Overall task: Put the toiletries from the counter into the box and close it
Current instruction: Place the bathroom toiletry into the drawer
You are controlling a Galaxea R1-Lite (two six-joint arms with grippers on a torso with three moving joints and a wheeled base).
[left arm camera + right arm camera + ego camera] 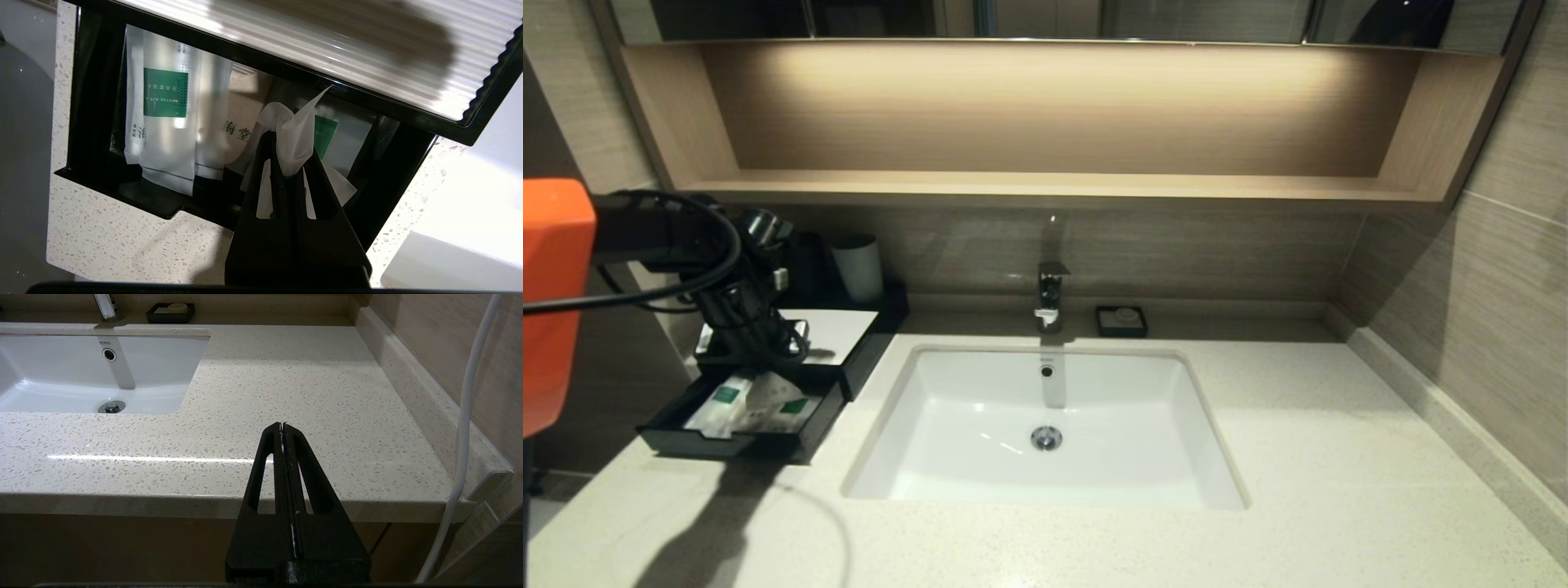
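Translucent white plastic is pinched between the fingers of my left hand [291,143]: its jaws are pressed together on the crumpled top edge of one packet [295,139], which carries a green label and hangs partly into the pulled-out drawer [737,445] of the black box [845,335]. From the head view I see that hand [760,359] poised over the drawer, just in front of the box's white top panel [837,331]; the box sits at the left end of the desk [1339,457], beside the white sink [1045,425]. Inside the drawer, in the left wrist view, the other toiletries [165,122] already lie flat side by side: a long packet with a green label nearest the drawer's outer side, another pale one next to it, and a beige sachet [241,118] with dark printed characters partly under the held packet. The drawer stands open, not pushed in. Behind the box I can make out a pale cup [858,268], and by the tap [1049,298] a small black soap dish [1121,321] rests against the back wall. My right hand [282,426] does not show in the head view; its own camera has it off the front edge of the desk on the sink's right, fingers closed flat against each other with nothing between them.
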